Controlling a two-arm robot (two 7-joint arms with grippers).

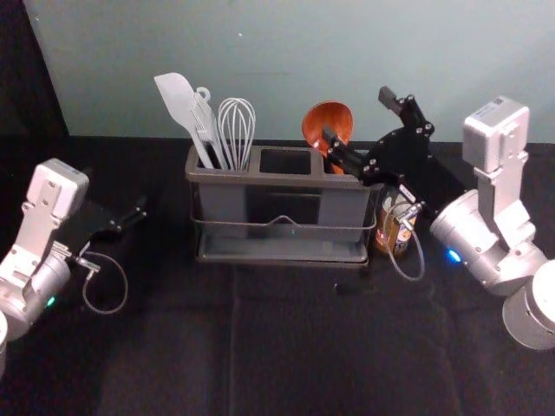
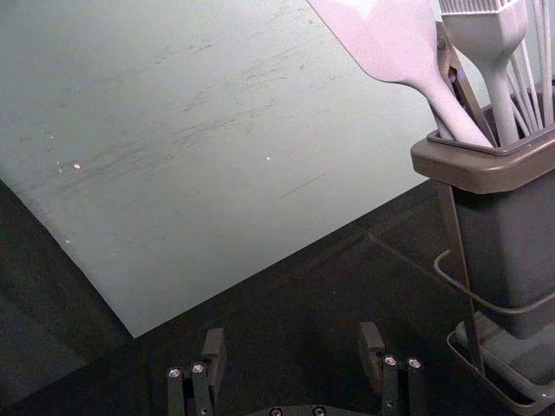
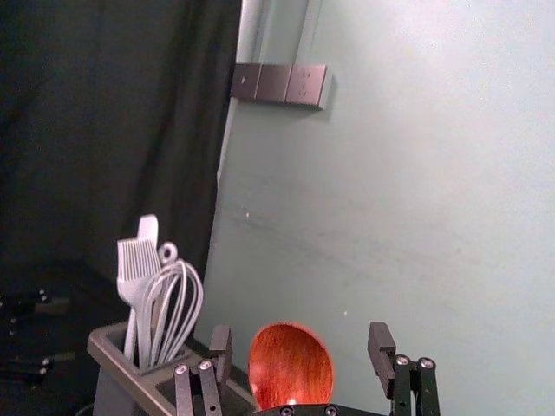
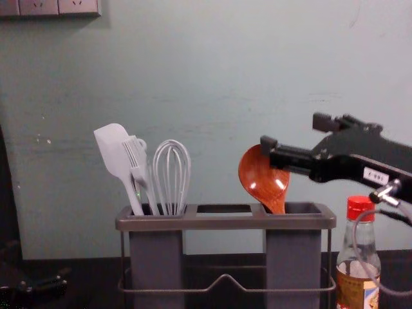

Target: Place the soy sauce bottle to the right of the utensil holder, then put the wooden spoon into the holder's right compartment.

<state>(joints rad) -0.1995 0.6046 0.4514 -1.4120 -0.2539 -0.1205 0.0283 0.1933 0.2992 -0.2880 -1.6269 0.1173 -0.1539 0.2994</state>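
Soy sauce bottle (image 4: 353, 284) stands upright on the desk (image 1: 286, 347), just beside the utensil holder (image 4: 225, 223) on its right; red cap in place, label on the lower body. Wooden spoon (image 4: 257, 177) sits in the holder's right compartment (image 4: 293, 264), bowl uppermost, handle running down inside, the whole leaning to the left.

My right pincer (image 1: 358, 114) is above the right part of the holder, close by the spoon's bowl, the arm reaching in from the right. Its two fingers are spread wide and grip nothing; whether one touches the bowl, I cannot tell. My left pincer (image 1: 140, 211) is parked to the left of the holder, apart from it, low over the desk, fingers likewise spread and without a load.

Left compartment (image 4: 156, 264) contains a spatula (image 4: 114, 149), a brush (image 4: 134, 154) and a whisk (image 4: 172, 174), heads up. A dark cloth covers the desk; a wall stands at the far side.
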